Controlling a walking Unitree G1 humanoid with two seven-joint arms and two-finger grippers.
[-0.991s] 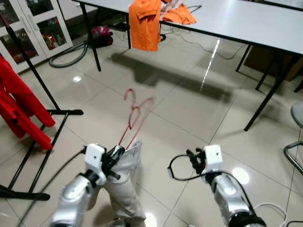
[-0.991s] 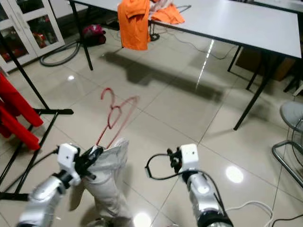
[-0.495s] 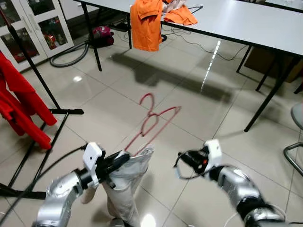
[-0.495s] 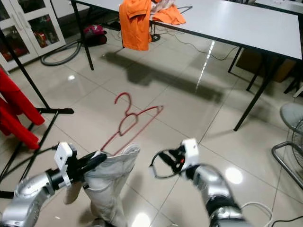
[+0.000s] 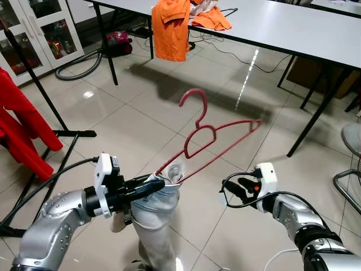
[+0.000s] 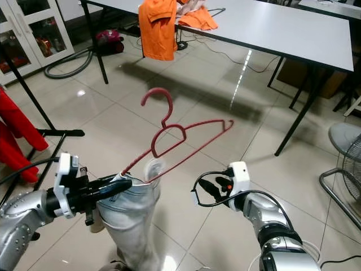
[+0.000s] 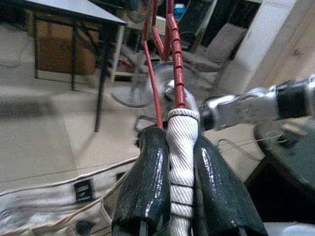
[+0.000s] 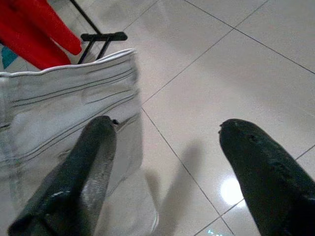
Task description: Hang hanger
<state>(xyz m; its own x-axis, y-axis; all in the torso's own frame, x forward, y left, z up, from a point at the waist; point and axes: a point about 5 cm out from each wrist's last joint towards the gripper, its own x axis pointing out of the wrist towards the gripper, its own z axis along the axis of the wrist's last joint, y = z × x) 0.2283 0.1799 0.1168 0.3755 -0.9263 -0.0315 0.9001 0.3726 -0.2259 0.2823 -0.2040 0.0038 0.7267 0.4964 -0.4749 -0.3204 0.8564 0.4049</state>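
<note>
Hanger (image 5: 211, 135): red, held up over the tiled floor (image 5: 141, 118), hook uppermost, tilted toward 2 o'clock; pale trousers (image 5: 155, 217) hang from its lower end. Left gripper (image 5: 159, 183): fingers clamped on the hanger's end and the trousers' waistband. Right gripper (image 5: 234, 187): at 3 o'clock of the trousers, just apart from them; fingers spread, nothing between. Table (image 5: 293, 28): white, at 12 o'clock, orange clothes (image 5: 172, 28) draped over its near edge. Rack (image 5: 39, 96): black, at 9 o'clock, red clothes (image 5: 20, 127) hanging on it.
</note>
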